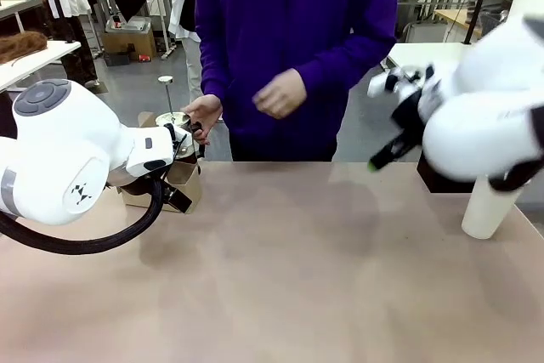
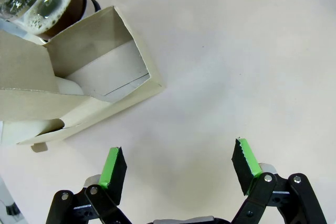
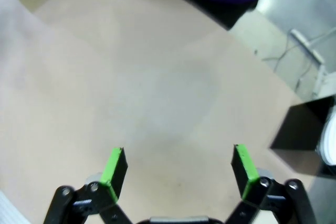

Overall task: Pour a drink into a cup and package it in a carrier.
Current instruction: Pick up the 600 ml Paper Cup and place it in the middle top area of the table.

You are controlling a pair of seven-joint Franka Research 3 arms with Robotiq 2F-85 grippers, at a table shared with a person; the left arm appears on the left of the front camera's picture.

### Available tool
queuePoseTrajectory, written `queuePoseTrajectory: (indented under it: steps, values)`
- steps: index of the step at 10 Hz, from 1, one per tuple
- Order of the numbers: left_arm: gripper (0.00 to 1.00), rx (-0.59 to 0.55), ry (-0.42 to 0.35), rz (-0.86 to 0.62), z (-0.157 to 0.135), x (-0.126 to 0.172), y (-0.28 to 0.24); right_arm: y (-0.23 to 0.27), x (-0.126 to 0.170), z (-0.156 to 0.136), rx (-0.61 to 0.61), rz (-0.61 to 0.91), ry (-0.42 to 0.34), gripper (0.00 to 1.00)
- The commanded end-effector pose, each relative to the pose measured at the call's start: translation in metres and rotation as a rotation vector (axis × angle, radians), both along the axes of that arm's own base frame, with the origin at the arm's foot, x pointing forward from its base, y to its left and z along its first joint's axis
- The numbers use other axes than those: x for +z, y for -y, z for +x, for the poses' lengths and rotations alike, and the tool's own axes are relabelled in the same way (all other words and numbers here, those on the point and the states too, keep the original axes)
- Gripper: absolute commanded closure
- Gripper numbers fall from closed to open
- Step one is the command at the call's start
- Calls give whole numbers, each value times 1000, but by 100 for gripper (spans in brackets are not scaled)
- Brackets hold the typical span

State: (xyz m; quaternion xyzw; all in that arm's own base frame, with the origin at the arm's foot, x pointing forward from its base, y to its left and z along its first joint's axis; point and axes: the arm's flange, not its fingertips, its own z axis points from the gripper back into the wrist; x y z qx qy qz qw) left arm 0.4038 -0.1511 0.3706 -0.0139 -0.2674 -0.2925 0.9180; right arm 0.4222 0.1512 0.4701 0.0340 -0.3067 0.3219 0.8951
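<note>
Jaws stand wide apart on your left end effector (image 2: 178,169) and your right end effector (image 3: 178,167), and neither holds anything. Your left one hovers over the table (image 2: 236,51) just beside the carrier (image 2: 100,61), which sits toward the table's left side. Over on your right, the cup (image 1: 490,206) stands upright next to a black box (image 1: 438,180). Beyond the carrier, at the far edge, one hand (image 1: 204,116) of the person is at the press jug (image 1: 176,122).
</note>
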Motion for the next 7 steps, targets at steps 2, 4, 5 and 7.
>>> queuePoseTrajectory:
  steps: [2,4,5,7]
  values:
    - [0,0,0,0,0,0,0,82,90,19,205,91,-79,0]
    - [0,0,0,0,0,0,0,150,117,29,383,206,-116,0]
    - [0,0,0,0,0,0,0,190,113,38,429,295,-98,0]
    - [0,0,0,0,0,0,0,251,85,36,490,438,-15,0]
